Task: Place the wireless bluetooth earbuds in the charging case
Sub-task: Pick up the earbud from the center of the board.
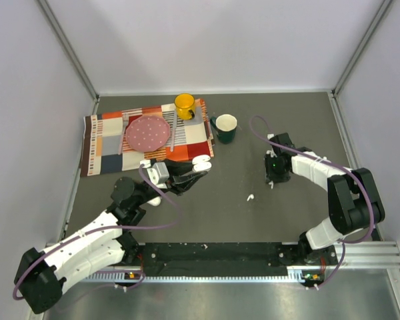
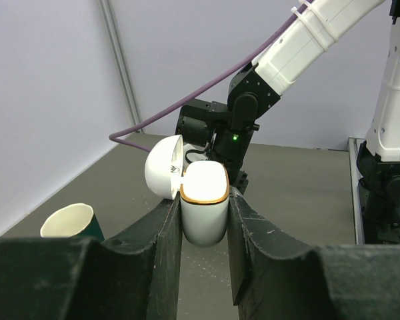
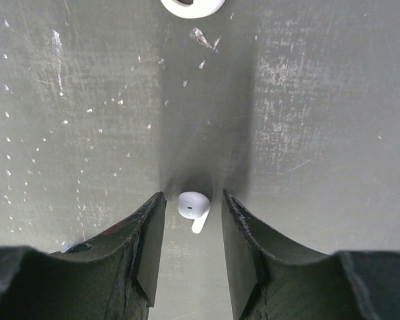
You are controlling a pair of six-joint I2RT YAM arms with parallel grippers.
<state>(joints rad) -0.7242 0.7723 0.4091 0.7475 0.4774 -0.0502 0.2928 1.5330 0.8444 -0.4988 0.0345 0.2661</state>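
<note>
The left end effector [image 2: 204,199], raised above the dark grey desk [image 1: 287,120], is clamped on the white charging case [image 2: 204,223]. The case stands upright between its fingers with the lid hinged open. The right end effector [image 3: 193,196] points down with its jaws apart, and one white earbud [image 3: 194,207] lies on the desk between them, touching neither. A second earbud [image 1: 251,197] lies between the two end effectors, apart from both.
</note>
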